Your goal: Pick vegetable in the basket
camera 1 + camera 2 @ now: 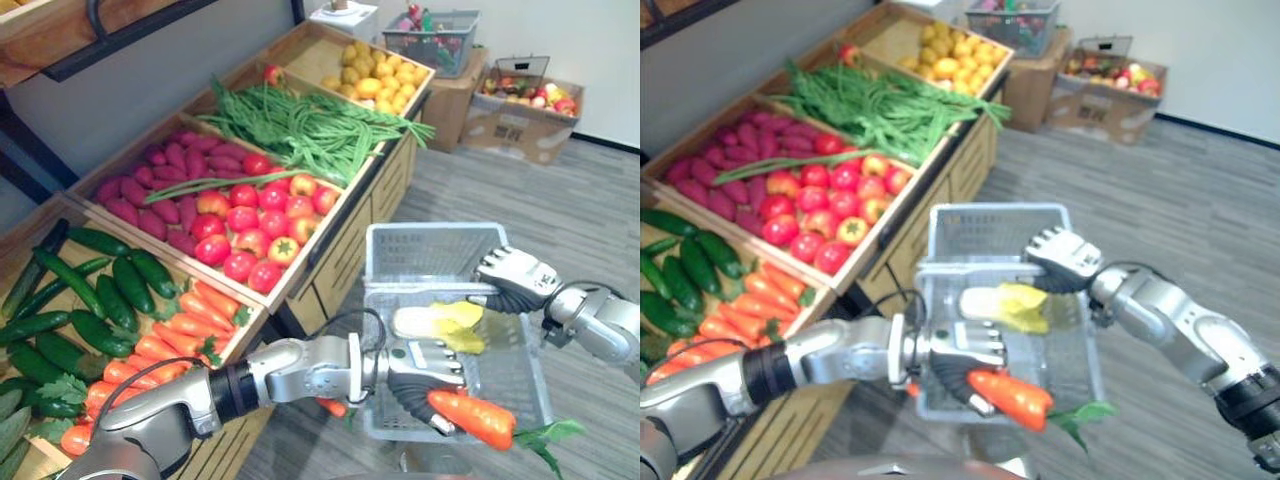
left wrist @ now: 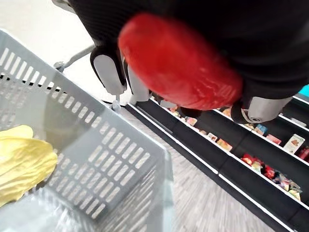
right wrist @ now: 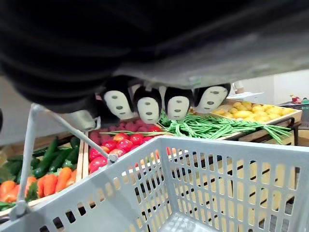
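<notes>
My left hand point(image 1: 425, 368) is curled round an orange carrot point(image 1: 472, 420) with green leaves and holds it above the near end of the grey plastic basket point(image 1: 430, 232). The left wrist view has the carrot point(image 2: 178, 63) pressed against the palm, over the basket wall point(image 2: 96, 145). A pale yellow leafy vegetable point(image 1: 450, 322) lies inside the basket. My right hand point(image 1: 515, 275) is at the basket's right side, fingers point(image 3: 145, 104) curled over its wire handle point(image 3: 63, 126), holding the basket up beside the produce stand.
To the left runs a wooden stand with crates of cucumbers point(image 1: 90, 290), carrots point(image 1: 170, 335), red fruit point(image 1: 255, 225), purple sweet potatoes point(image 1: 150, 195), green beans point(image 1: 300, 125) and yellow fruit point(image 1: 375, 75). Cardboard boxes point(image 1: 520, 115) sit on the floor far right.
</notes>
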### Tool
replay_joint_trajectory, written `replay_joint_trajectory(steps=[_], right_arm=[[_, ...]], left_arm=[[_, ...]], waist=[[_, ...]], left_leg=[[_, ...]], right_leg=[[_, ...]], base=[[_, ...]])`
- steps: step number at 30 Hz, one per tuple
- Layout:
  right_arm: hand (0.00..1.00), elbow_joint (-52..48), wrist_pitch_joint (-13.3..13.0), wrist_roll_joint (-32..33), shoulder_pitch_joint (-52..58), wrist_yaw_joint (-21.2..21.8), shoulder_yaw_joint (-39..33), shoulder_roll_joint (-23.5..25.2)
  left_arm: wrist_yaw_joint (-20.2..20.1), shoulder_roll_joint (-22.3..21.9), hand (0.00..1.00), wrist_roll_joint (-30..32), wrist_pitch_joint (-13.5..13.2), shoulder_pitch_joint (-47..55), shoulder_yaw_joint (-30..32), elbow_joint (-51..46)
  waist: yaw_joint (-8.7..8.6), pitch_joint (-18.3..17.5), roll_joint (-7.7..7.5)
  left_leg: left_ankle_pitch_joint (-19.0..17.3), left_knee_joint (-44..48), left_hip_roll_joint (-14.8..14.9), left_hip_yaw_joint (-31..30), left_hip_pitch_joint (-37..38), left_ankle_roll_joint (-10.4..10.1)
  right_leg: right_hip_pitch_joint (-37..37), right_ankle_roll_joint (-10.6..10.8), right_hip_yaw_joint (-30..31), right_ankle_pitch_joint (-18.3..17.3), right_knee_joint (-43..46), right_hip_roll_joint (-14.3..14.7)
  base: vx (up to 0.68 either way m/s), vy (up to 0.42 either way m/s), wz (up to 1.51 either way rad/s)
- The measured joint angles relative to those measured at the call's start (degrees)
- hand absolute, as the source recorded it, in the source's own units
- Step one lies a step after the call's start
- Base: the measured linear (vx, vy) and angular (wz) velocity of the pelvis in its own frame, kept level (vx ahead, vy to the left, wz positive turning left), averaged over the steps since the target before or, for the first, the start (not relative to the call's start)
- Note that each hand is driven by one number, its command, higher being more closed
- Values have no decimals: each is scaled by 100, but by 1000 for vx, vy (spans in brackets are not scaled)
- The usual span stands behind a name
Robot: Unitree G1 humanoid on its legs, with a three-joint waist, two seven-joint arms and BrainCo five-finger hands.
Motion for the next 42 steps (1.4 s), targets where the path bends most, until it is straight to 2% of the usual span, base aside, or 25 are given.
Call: replay_joint_trajectory(steps=[5, 9, 10, 13, 18, 26, 32, 36, 39, 42], right_arm=[[100, -84, 13, 0, -7, 0, 1, 283], [100, -92, 128, 0, -8, 0, 1, 393], [100, -92, 159, 0, -8, 1, 1, 449], [100, -92, 192, 0, -8, 1, 1, 509], [100, -91, 201, 0, -8, 6, 0, 610], [100, -87, 214, 222, -5, 129, -8, 695], [100, 68, 304, 224, 13, 189, -22, 717], [100, 311, 321, 223, 145, 225, -203, 842], [100, 758, 398, 222, 383, 227, -573, 1196], [100, 1217, 584, 217, 703, 224, -999, 1614]], left_arm=[[18, -446, 100, 159, 51, 0, 0, 500], [21, -846, 100, 249, 221, -1, 2, 1058], [25, -922, 0, 336, 249, -1, 7, 1224], [24, -1091, 0, 454, 308, -2, 10, 1522], [4, -1327, 0, 678, 482, -2, 40, 2079], [-5, -1501, 0, 882, 533, -83, 277, 2551], [-14, -1569, 0, 880, 542, -224, 281, 2573], [-12, -1560, 0, 863, 529, -297, 290, 2469], [25, -1527, 0, 815, 510, -347, 301, 2008], [85, -1506, 0, 727, 399, -373, 301, 1201]], waist=[[6, -17, -36], [5, -73, -137], [4, -98, -173], [3, -135, -231], [8, -142, -238], [23, -146, -234], [61, -168, -244], [125, -200, -266], [188, -220, -296], [316, -224, -303]], left_leg=[[-15, 10, -8, -5, 2, 1], [-15, 16, -6, -20, 2, 2], [-15, 18, -6, -21, 1, 2], [-22, 30, -8, -31, 0, 11], [-38, 44, -11, -121, 5, 15], [-47, 103, 15, -157, -37, 29], [-76, 148, 16, -453, -195, 85], [-99, 208, 33, -731, -358, 130], [-107, 225, 41, -1013, -516, 184], [-129, 284, 39, -1356, -701, 259]], right_leg=[[3, 4, -1, 2, 6, -13], [1, 16, -2, 12, 7, -14], [1, 6, -1, 23, 7, -15], [7, 10, 0, 29, 7, -23], [58, 17, -15, 34, -2, -43], [68, 15, -59, 101, -83, -85], [86, 16, -288, 100, -97, -220], [97, 16, -517, 100, -123, -345], [171, 16, -778, 99, -171, -468], [200, 18, -1106, 96, -181, -615]], base=[[-44, -25, 1], [-18, -13, 0], [0, 0, 0], [-22, -11, 1], [-39, -18, 4], [-38, -23, 3], [-57, -27, 21], [-69, -37, 35], [-63, -44, 52], [-63, -30, 54]])
